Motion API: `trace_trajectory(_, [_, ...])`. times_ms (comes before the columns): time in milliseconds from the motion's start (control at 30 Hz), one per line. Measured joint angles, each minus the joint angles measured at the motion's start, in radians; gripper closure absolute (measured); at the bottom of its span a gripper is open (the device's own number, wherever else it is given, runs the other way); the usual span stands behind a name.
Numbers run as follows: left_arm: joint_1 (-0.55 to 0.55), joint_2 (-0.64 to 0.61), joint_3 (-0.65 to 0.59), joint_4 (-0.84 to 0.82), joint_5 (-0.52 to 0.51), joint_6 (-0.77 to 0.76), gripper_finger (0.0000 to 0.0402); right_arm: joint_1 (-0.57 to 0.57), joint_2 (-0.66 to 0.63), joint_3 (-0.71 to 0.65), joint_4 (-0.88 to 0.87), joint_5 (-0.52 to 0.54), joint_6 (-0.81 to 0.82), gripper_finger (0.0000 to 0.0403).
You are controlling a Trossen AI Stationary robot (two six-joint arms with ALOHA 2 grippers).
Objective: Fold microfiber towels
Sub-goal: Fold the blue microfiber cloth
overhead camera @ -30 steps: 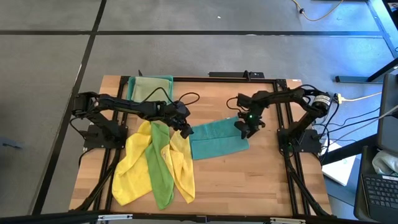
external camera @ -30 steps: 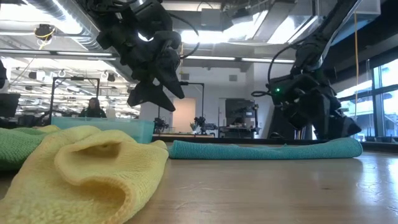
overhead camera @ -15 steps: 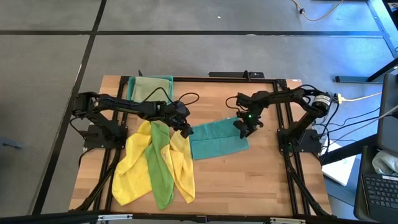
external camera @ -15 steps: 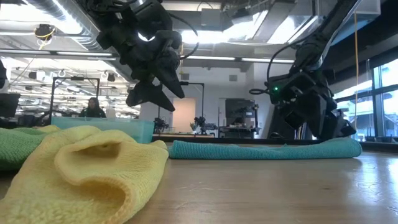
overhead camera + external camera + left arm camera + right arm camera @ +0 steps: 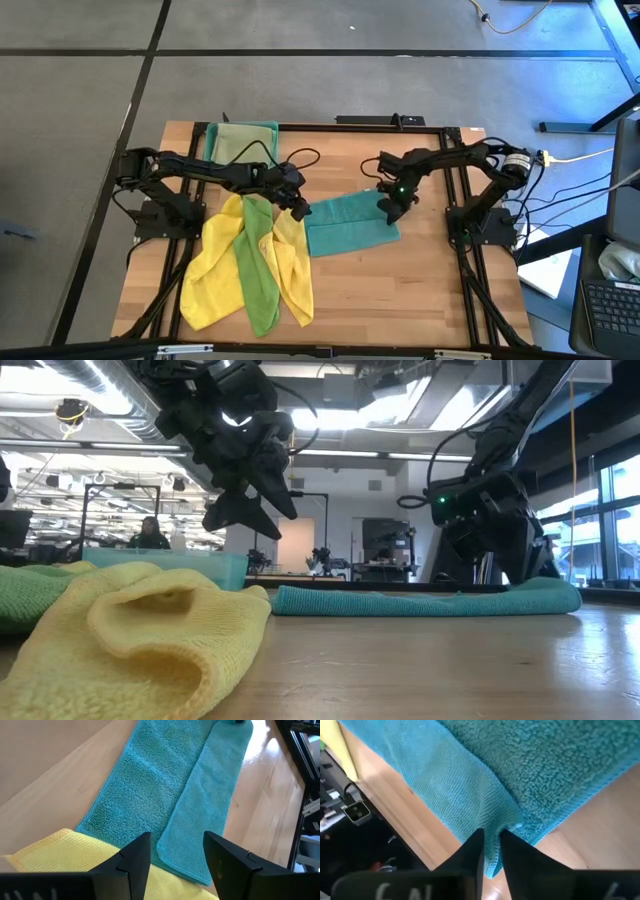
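Note:
The teal towel (image 5: 345, 225) lies on the table's middle, folded over lengthwise. It also shows in the left wrist view (image 5: 165, 785). My right gripper (image 5: 388, 210) is down at the towel's right end and shut on it. My left gripper (image 5: 299, 211) hovers open above the towel's left end, beside the yellow towels, touching nothing. Two yellow towels (image 5: 212, 268) (image 5: 296, 265) and a bright green towel (image 5: 258, 270) lie crumpled and overlapping at the near left. A pale olive-green towel (image 5: 242, 142) lies in the teal tray. My right gripper pinches the teal towel between its two fingers at the edge of the folded-over layer (image 5: 506, 822), at the towel's right end. The fingers come from above, pointing down. The towel lies flat on the table; how many layers are caught, I cannot tell.
The translucent teal tray (image 5: 212, 135) stands at the far left corner. Black frame rails (image 5: 450, 180) run along the table's sides and far edge. Bare wood (image 5: 410, 290) shows at the near right.
My right gripper has moved a little toward the table's left, over the teal towel's right end. The towel has stayed flat on the table.

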Motion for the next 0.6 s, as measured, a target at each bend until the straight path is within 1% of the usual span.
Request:
trace_trajectory(67, [0.0, 0.0, 0.0, 0.0, -0.001, 0.0, 0.0227, 0.003, 0.0, 0.0, 0.0, -0.008, -0.04, 0.0361])
trace_trajectory(167, [0.0, 0.0, 0.0, 0.0, -0.001, 0.003, 0.0227, 0.011, 0.0, 0.0, 0.0, -0.048, -0.114, 0.0387])
trace_trajectory(233, [0.0, 0.0, 0.0, 0.0, -0.001, 0.003, 0.0227, 0.016, 0.0, 0.001, -0.004, -0.058, -0.139, 0.0396])
trace_trajectory(467, [0.0, 0.0, 0.0, 0.0, -0.001, 0.003, 0.0227, 0.019, -0.002, 0.001, -0.007, -0.049, -0.23, 0.0374])
trace_trajectory(600, [0.0, 0.0, 0.0, 0.0, -0.002, 0.003, 0.0227, 0.02, -0.034, 0.006, -0.017, 0.003, -0.284, 0.0385])
